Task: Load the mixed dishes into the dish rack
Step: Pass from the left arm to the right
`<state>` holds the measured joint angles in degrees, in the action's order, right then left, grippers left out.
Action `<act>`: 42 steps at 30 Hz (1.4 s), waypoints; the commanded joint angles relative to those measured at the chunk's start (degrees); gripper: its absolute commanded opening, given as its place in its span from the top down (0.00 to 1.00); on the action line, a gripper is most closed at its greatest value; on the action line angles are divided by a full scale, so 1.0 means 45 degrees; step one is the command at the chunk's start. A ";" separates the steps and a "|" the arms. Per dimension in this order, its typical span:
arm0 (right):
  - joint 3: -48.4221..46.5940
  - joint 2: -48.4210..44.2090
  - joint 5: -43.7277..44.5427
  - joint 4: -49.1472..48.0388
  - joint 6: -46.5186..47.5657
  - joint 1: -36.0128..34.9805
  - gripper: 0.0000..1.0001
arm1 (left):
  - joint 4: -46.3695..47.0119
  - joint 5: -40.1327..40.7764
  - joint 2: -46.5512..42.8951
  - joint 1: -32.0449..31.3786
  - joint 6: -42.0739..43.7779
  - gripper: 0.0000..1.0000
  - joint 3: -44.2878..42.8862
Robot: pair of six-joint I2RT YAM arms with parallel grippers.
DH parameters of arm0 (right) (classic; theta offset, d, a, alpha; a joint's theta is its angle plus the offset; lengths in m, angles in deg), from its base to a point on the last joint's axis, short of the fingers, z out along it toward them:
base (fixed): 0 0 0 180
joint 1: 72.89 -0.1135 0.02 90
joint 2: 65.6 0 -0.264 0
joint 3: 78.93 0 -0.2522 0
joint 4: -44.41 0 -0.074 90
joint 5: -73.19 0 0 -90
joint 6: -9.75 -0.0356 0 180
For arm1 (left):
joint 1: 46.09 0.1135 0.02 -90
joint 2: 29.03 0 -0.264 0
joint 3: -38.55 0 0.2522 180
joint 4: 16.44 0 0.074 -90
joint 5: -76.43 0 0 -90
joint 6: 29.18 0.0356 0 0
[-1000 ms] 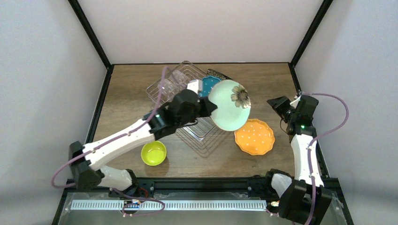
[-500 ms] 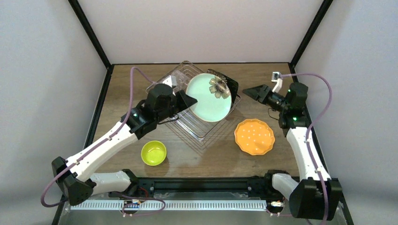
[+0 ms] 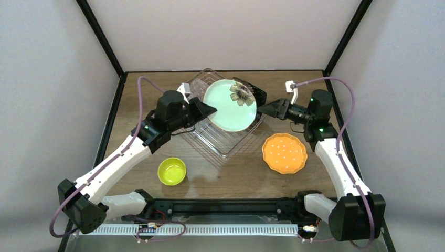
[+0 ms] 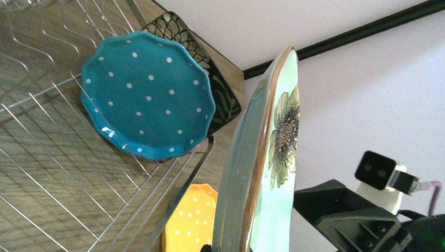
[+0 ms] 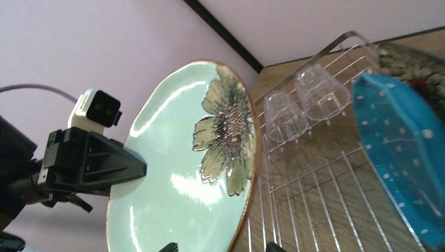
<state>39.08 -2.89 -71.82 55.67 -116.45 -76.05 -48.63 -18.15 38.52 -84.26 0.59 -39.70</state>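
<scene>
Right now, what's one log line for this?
left jaws: shut on mint flower plate | right jaws: open at its rim | plate: over dish rack

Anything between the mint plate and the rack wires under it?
Nothing visible. The mint plate, in the left gripper, hangs over bare wires of the dish rack; the teal plate stands apart beside it, the glasses farther off.

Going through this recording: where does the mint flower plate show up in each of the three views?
Top external: mint flower plate in the upper middle, overlapping the dish rack.
Left wrist: plate right of centre, seen edge-on.
Right wrist: plate left of centre, flower face toward the camera.
Shared landmark: the dish rack wires, next to the plate in every view.
</scene>
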 commanded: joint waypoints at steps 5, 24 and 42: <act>-0.0255 0.0677 -0.0180 -0.0275 0.0323 -0.1125 0.06 | 0.2558 -0.1288 -0.0314 0.0102 -0.0713 0.97 -0.0024; -0.1039 0.1998 0.0245 -0.1817 -0.0674 -0.3211 0.32 | 0.3376 -0.2902 -0.0127 0.0104 -0.0873 0.97 0.0761; -0.1496 0.1979 -0.0134 -0.1652 -0.0599 -0.3226 0.99 | 0.2949 -0.2225 -0.0379 0.0964 -0.0861 0.38 0.1616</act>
<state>35.52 6.14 -69.89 49.81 -124.98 -88.40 -39.15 -28.64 37.62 -81.07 -1.58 -32.40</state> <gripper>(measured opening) 0.188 0.541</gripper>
